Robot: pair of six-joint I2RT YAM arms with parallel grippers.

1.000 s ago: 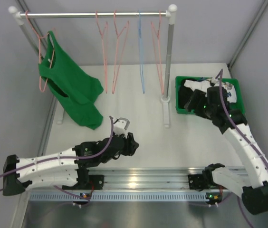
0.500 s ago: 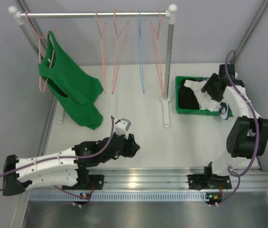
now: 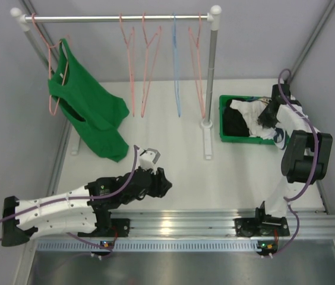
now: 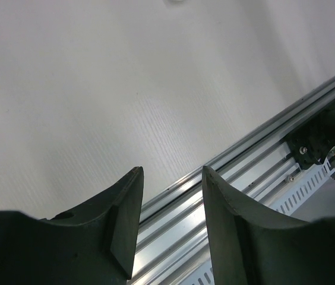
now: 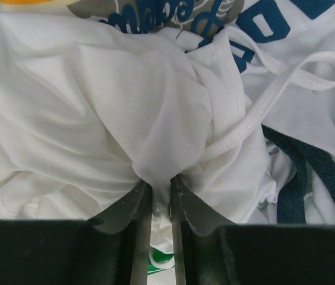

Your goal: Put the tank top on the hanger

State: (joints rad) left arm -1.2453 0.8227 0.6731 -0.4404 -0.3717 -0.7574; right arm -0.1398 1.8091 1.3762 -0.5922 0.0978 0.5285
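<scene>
Overhead: right gripper [image 3: 266, 119] down in green bin [image 3: 221, 122] at table's [image 3: 215, 178] right edge, on the tank top [image 3: 252, 113]; left gripper [image 3: 165, 182] over bare table.
Left wrist: fingers apart, empty, front rail [image 4: 245, 155] just beneath.
Right wrist: fingers narrowed, pinching a white fold; strap loop [image 5: 286, 83] free alongside.

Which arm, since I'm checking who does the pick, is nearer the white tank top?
Right. The right gripper is at the bin, its fingers pinching a fold of the tank top. The left gripper hovers over the table, far across from it.
</scene>
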